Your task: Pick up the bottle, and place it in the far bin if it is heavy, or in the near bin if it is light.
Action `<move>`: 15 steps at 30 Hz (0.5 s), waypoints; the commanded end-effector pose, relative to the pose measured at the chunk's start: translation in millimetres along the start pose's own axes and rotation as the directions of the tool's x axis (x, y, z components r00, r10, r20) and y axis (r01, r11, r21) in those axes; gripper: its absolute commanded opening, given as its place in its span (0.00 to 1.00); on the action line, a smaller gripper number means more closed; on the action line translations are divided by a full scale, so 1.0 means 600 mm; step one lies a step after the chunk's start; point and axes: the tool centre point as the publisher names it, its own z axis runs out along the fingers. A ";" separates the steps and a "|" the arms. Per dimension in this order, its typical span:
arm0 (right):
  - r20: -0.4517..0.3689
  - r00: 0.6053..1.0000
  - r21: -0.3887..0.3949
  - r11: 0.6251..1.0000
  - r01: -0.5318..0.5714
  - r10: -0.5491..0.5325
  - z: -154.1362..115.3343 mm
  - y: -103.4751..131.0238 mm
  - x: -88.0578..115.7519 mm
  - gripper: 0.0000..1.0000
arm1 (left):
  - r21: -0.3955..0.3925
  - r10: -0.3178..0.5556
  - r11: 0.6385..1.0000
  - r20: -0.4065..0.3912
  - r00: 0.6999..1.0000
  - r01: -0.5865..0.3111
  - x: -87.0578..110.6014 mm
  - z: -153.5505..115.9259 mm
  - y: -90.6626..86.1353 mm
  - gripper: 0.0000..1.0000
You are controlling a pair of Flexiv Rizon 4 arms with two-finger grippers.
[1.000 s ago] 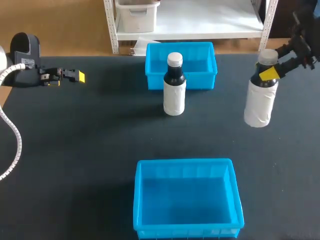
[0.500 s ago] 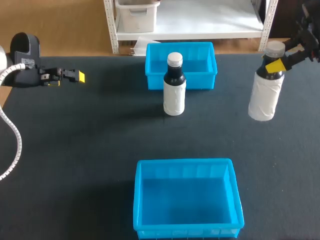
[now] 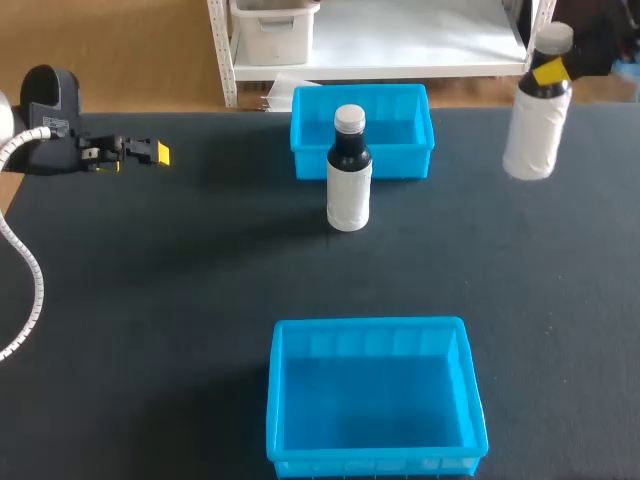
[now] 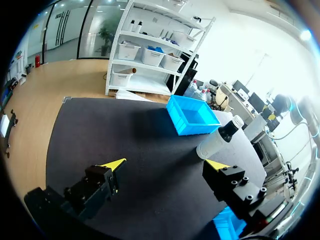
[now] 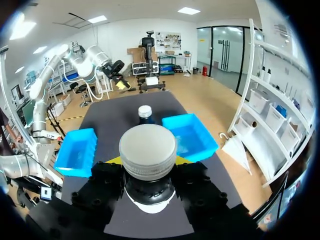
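1. Overhead, the head view showed the right gripper [image 3: 551,72] gripping the neck of the held bottle [image 3: 530,135]. This white-wrapped bottle hung above the far right part of the dark table [image 3: 180,300], close to its right edge.
2. Only the right wrist view showed the grip up close. The black fingers pinched the neck from both sides, just under the pale cap [image 5: 147,150], which faced the camera.
3. The left wrist view showed the left gripper [image 4: 167,165] plainly. Its yellow-tipped fingers were spread wide with nothing between them, over bare table near the far left edge.
4. A second, standing bottle [image 3: 349,170] stood upright at mid-table, just in front of the far bin [image 3: 400,162]. Whether the two touched could not be told. The near bin [image 3: 370,327] sat at the table's near edge, well apart from both.
5. Broad bare table lay between the two bins and on either side of them. Open surface also separated the held bottle from the far bin.
6. The held bottle's long axis ran almost vertically, cap up and base down. The base leaned slightly toward the table's middle. In the right wrist view, that axis ran straight away from the camera along the fingers.
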 end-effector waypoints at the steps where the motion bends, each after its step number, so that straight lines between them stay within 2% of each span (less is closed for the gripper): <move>1: 0.001 1.000 -0.020 1.000 0.005 -0.005 0.033 -0.070 -0.030 0.14 | 0.000 0.000 1.000 0.000 1.000 0.000 0.000 0.000 0.000 1.00; 8: 0.019 0.999 -0.021 0.999 0.048 -0.047 0.090 -0.122 -0.087 0.14 | 0.000 0.000 1.000 0.000 1.000 0.000 0.000 0.000 0.000 1.00; 15: 0.023 0.998 -0.011 0.998 0.065 -0.065 0.145 -0.158 -0.132 0.14 | 0.000 0.000 1.000 0.000 1.000 0.000 0.000 0.000 0.000 1.00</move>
